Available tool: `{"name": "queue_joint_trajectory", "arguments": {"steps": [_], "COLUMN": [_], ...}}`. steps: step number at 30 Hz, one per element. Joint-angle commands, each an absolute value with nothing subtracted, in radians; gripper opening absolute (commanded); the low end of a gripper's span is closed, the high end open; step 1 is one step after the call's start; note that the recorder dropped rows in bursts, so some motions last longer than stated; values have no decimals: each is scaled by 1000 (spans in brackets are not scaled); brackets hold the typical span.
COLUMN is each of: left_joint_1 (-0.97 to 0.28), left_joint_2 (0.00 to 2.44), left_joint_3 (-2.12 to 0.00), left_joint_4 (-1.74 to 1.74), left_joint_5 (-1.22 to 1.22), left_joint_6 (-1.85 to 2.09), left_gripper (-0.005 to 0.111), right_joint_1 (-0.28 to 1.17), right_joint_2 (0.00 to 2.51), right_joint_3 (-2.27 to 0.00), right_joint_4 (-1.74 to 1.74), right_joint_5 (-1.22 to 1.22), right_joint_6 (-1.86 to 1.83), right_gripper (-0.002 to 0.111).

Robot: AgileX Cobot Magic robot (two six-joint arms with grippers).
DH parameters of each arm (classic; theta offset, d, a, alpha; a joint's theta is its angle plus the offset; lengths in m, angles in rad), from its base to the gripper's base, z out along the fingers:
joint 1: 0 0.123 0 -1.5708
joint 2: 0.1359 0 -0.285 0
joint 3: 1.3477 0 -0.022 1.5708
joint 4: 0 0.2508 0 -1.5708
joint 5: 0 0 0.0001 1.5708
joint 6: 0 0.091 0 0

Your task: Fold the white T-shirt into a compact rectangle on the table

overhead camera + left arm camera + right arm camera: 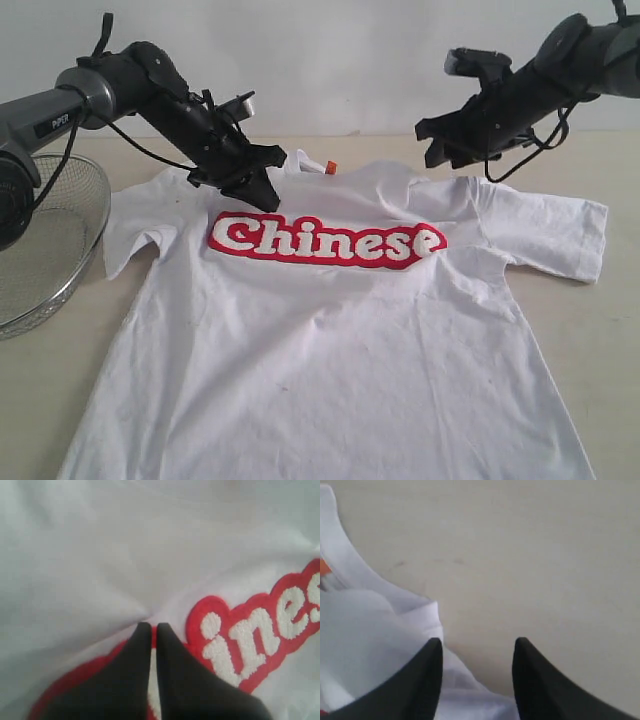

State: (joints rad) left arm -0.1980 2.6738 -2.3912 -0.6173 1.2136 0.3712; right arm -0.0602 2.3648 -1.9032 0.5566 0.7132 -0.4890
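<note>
The white T-shirt (330,340) lies spread front-up on the table (610,330), with red "Chinese" lettering (327,240) across the chest and an orange neck tag (330,167) at the collar. My left gripper (262,195) rests on the cloth just above the letter h. Its jaws are shut (154,626), and creases in the T-shirt (100,555) run together at the tips. My right gripper (438,152) hovers over the other shoulder near the collar. It stands open (477,642), straddling the edge of the T-shirt (365,625), with nothing held between the fingers.
A round wire-mesh basket (50,250) stands at the left edge, beside the shirt's sleeve. Bare beige tabletop (520,545) shows behind the collar and to the right of the right sleeve (560,235).
</note>
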Motion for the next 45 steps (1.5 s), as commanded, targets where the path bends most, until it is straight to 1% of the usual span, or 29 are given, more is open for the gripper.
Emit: {"name": "queue_joint_trajectory", "arguments": {"steps": [1,7,12,18,21,26,27,34,40,41,42,45], "left_joint_1": [-203,-203,-203,-203,-203,-203,-203,-203,-203,-203,-203,-203], "left_joint_2": [2662,2662,2662,2662,2662,2662,2662,2662,2662,2662,2662,2662], "left_joint_3": [-2398,-2398,-2398,-2398,-2398,-2398,-2398,-2398,-2398,-2398,-2398,-2398], "left_joint_4": [-632,-632,-632,-632,-632,-637,-637,-638,-638,-638,-638,-638], "left_joint_5": [1221,1221,1221,1221,1221,1221,1221,1221,1221,1221,1221,1221], "left_joint_6": [377,377,377,377,377,377,377,377,377,377,377,377], "left_gripper": [5,5,5,5,5,5,5,5,5,5,5,5], "right_joint_1": [-65,-59,-60,-60,-60,-48,-40,11,20,20,20,20], "right_joint_2": [2382,2382,2382,2384,2384,2385,2385,2385,2419,2425,2430,2432], "right_joint_3": [-1907,-1907,-1907,-1907,-1907,-1907,-1907,-1907,-1907,-1907,-1907,-1907], "right_joint_4": [518,468,463,461,461,458,461,455,449,449,446,438], "right_joint_5": [759,844,891,896,890,879,876,792,743,741,741,719], "right_joint_6": [-474,-523,-545,-552,-552,-563,-571,-587,-586,-586,-586,-586], "right_gripper": [40,42,48,48,45,36,35,35,35,32,26,0]}}
